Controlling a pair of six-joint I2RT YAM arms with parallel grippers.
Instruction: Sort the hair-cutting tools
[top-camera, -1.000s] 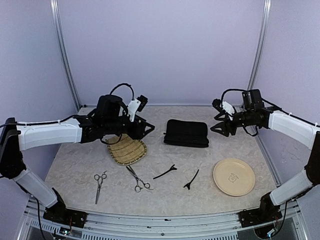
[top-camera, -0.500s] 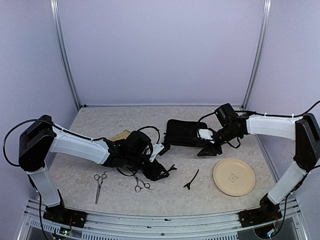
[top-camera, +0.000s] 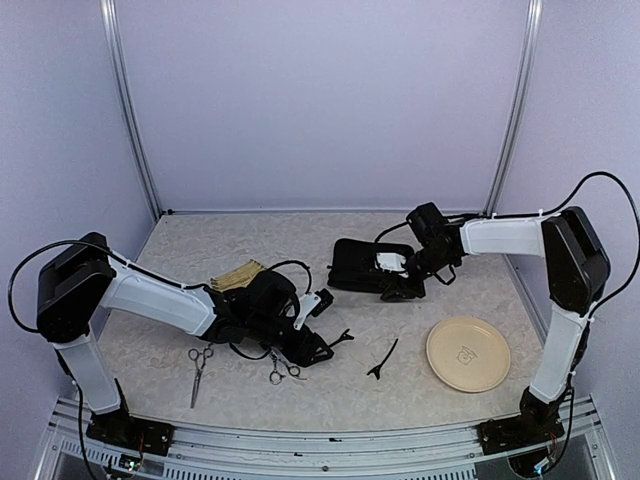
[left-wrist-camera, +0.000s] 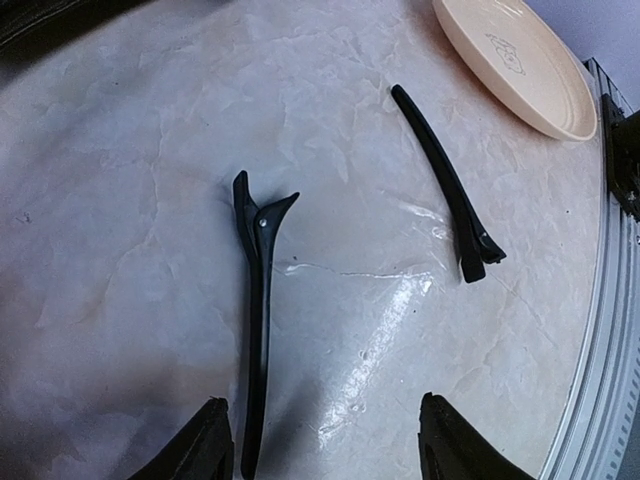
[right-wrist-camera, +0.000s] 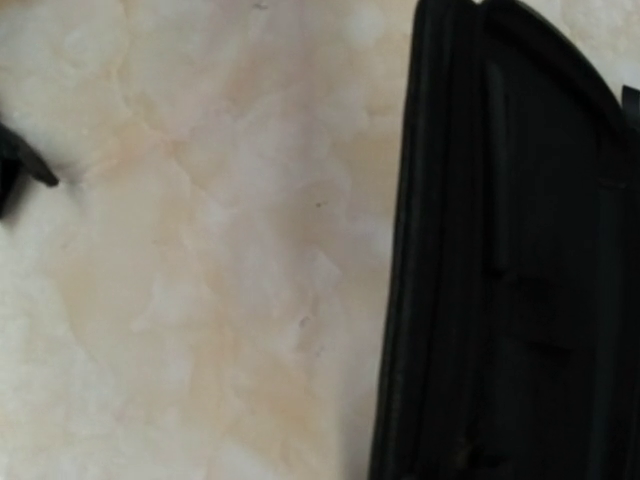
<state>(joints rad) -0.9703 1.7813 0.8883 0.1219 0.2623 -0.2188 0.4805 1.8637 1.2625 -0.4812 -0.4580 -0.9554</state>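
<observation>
Near the front edge, centre: left gripper (left-wrist-camera: 325, 445), jaws spread; hair clip (left-wrist-camera: 255, 320) flat, off-centre beside one finger. Closing may skid it. At zip case (top-camera: 360, 262), right gripper (top-camera: 395, 290): grip state indiscernible.

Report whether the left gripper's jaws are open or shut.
Open: the left gripper has its jaws wide apart; a black hair clip lies loose between them.

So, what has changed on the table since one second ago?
The left gripper came down from above the tray and now sits low and open at the left hair clip. The right gripper swung in and down to the black case. Nothing is visibly held. Both scissors, the other clip and the plate lie as before.
</observation>
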